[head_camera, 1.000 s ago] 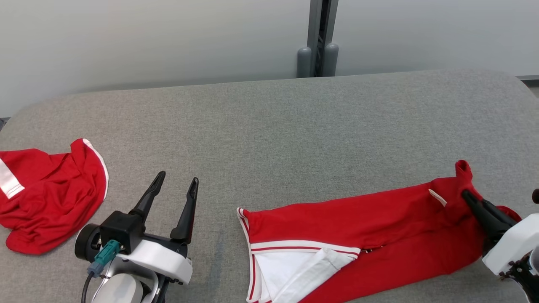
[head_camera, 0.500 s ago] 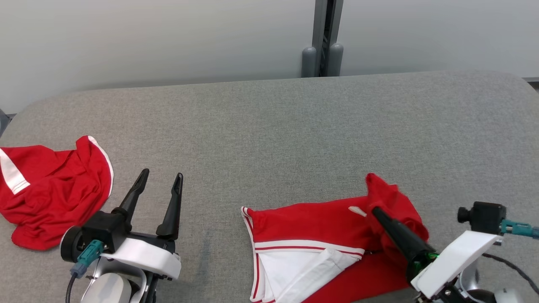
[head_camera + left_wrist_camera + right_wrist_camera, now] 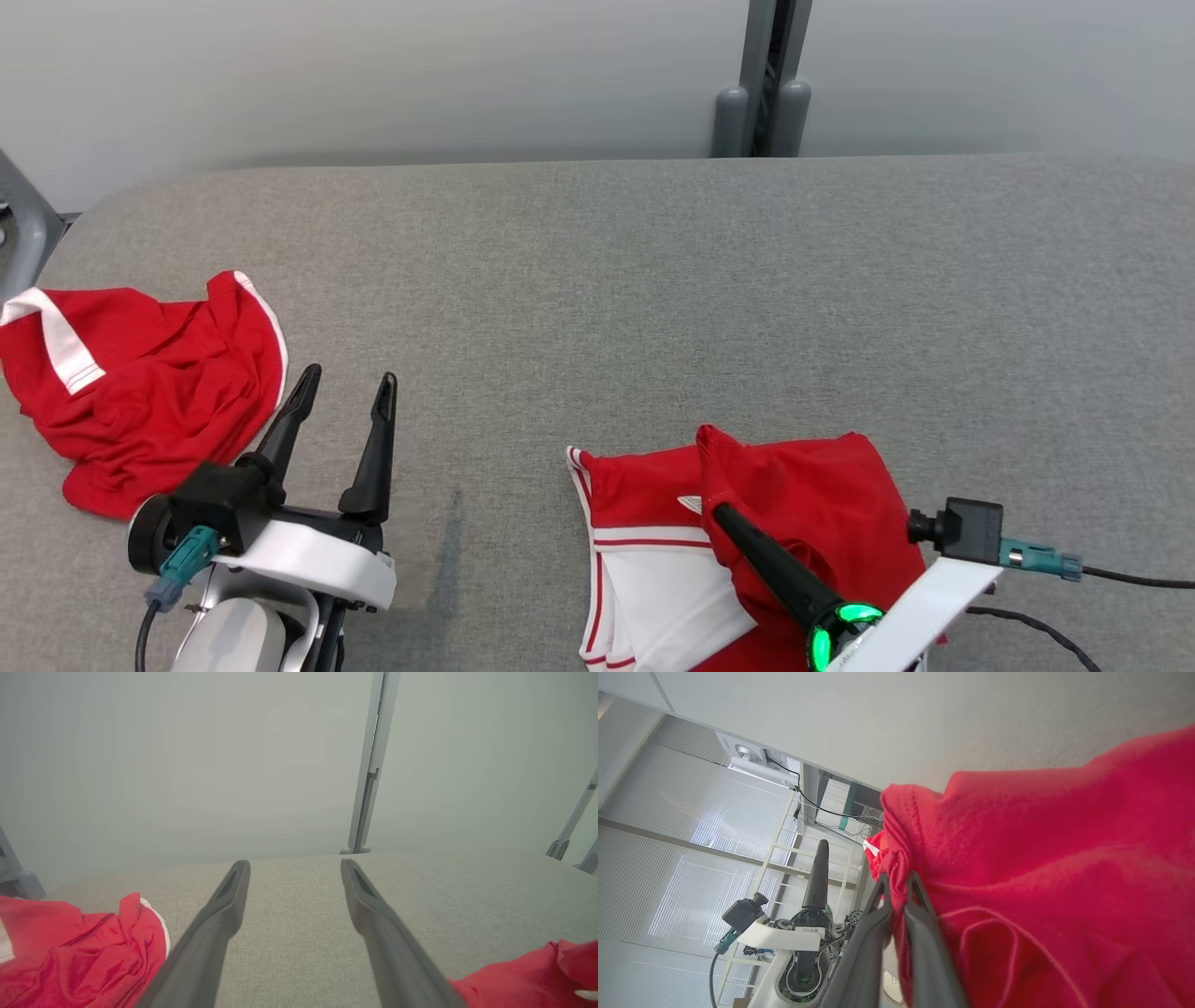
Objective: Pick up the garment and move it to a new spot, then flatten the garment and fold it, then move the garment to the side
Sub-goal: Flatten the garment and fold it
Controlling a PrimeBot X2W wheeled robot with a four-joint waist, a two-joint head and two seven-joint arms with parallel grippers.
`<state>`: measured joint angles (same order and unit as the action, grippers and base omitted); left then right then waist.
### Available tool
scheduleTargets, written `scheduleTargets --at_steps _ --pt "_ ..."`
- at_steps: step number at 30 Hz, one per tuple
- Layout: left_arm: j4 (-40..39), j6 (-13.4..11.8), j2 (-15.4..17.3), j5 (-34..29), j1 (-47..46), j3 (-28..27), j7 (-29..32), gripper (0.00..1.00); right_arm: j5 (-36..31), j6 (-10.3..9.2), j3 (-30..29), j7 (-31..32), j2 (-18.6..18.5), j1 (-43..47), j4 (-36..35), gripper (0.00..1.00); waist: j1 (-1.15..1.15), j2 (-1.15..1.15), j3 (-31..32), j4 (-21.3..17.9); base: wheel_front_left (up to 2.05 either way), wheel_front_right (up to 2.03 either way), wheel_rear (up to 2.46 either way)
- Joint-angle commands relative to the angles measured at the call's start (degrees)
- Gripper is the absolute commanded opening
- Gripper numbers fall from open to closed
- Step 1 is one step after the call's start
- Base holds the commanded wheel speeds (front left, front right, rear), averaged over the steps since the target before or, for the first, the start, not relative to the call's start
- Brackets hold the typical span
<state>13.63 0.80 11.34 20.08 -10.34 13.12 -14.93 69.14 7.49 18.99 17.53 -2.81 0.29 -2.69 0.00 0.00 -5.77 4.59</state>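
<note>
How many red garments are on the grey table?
2. A crumpled garment lies at the left of the table; a second garment is front right, pinched by the right gripper. Nothing seems hidden.

Tally from my screens.

- Garments, red with white trim: I count two, the left garment point(image 3: 159, 392) and the right garment point(image 3: 822, 495).
- Grippers: two, the left gripper point(image 3: 350, 378) and the right gripper point(image 3: 721, 511). I make out two dark fingers point(image 3: 219, 924) on each, so four in all.
- Table point(image 3: 597, 280): one, grey.
- Post point(image 3: 766, 75) behind it: one, with two grey stubs point(image 3: 731, 119) at its foot.
- Black wrist cameras: two, the left camera point(image 3: 219, 490) and the right camera point(image 3: 971, 529).
- Teal plugs point(image 3: 1036, 560): one per camera, two by my count.
</note>
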Motion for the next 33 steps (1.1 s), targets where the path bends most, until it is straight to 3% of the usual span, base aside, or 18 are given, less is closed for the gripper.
scheduleTargets --at_steps 1,11,12,13,14,24,29,33 --pt "0.14 0.32 0.02 -0.36 -0.73 -0.40 -0.33 1.00 0.77 0.00 0.53 -0.84 -0.23 -1.03 0.74 0.00 0.00 0.00 -0.46 0.59 0.00 0.00 0.00" --pt "1.07 1.36 -1.29 -1.63 -1.77 -1.18 -0.33 1.00 1.76 0.01 6.05 -6.39 -0.26 -6.14 11.80 0.00 0.00 0.00 -2.38 3.38 0.00 0.00 0.00" --pt "1.13 1.47 -1.40 -1.71 -1.88 -1.34 -0.33 1.00 1.77 0.00 6.63 -6.52 -0.24 -6.53 12.66 0.22 0.00 0.00 -2.50 3.53 0.00 0.00 0.00" --pt "1.17 1.53 -1.51 -1.84 -1.93 -1.46 -0.33 1.00 1.92 0.01 7.04 -6.48 -0.22 -6.87 13.14 0.52 0.00 0.00 -2.63 3.64 0.00 0.00 0.00" --pt "1.24 1.63 -1.64 -1.90 -1.91 -1.57 -0.33 1.00 2.46 0.01 7.51 -6.36 -0.24 -7.14 13.52 1.00 0.00 0.00 -2.70 3.74 0.00 0.00 0.00" --pt "2.12 2.17 -2.21 -2.68 -1.24 -2.90 -0.33 1.00 3.91 0.00 12.28 0.49 -0.33 -7.20 9.53 1.00 0.00 0.00 -1.81 3.08 0.00 0.00 0.00" --pt "2.21 2.38 -2.49 -3.07 -0.93 -3.36 -0.33 1.00 4.02 0.01 9.59 3.69 -0.27 -6.68 3.91 1.00 0.00 0.00 -1.21 2.23 0.00 0.00 0.00" --pt "2.25 2.64 -2.55 -3.39 -0.77 -3.73 -0.30 1.00 1.84 0.00 4.10 4.03 -0.28 -7.59 -1.57 1.00 0.00 0.00 -1.01 1.68 0.00 0.00 0.00"
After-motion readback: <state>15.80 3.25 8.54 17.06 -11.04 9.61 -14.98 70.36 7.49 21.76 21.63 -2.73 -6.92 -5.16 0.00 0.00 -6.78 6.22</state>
